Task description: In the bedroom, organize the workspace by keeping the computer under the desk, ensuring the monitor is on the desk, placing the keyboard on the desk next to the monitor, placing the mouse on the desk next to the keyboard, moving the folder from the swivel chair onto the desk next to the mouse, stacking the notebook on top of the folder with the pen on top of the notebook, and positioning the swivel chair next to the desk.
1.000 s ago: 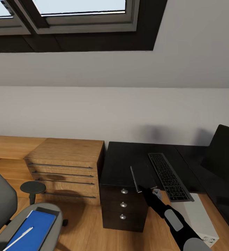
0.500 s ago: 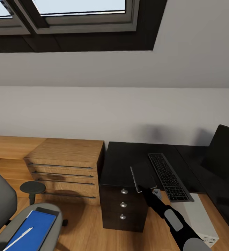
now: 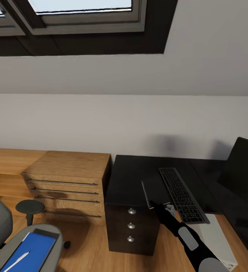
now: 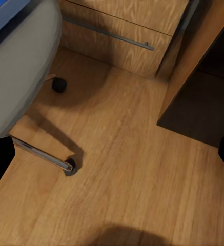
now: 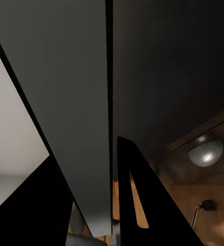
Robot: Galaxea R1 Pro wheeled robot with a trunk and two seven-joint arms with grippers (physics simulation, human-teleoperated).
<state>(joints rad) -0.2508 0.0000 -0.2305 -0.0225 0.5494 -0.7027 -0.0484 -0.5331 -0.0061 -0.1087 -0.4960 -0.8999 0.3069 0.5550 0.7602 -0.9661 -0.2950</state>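
Note:
My right gripper (image 3: 160, 207) is shut on the dark grey notebook (image 3: 154, 191), holding it edge-up over the front of the black desk (image 3: 131, 174), just left of the keyboard (image 3: 182, 194). In the right wrist view the notebook (image 5: 65, 102) runs between my fingers (image 5: 135, 197). The monitor (image 3: 243, 162) stands on the desk at the far right. The light grey computer (image 3: 216, 236) sits on the floor below the desk. The blue folder (image 3: 28, 250) lies on the swivel chair (image 3: 52, 231) seat with the whitish pen (image 3: 16, 261) on it. My left gripper (image 4: 112, 164) is open above the floor.
Low wooden drawers (image 3: 65, 177) stand left of the desk's black drawers (image 3: 130, 226). The chair's armrest (image 3: 29, 206) rises in front of them. In the left wrist view the chair's chrome leg (image 4: 40, 154) and a caster (image 4: 58, 84) rest on the wooden floor (image 4: 132, 174).
The whole view has shifted, so the chair, wooden drawers and desk sit further left in the picture. My right gripper still holds the notebook in the same pose.

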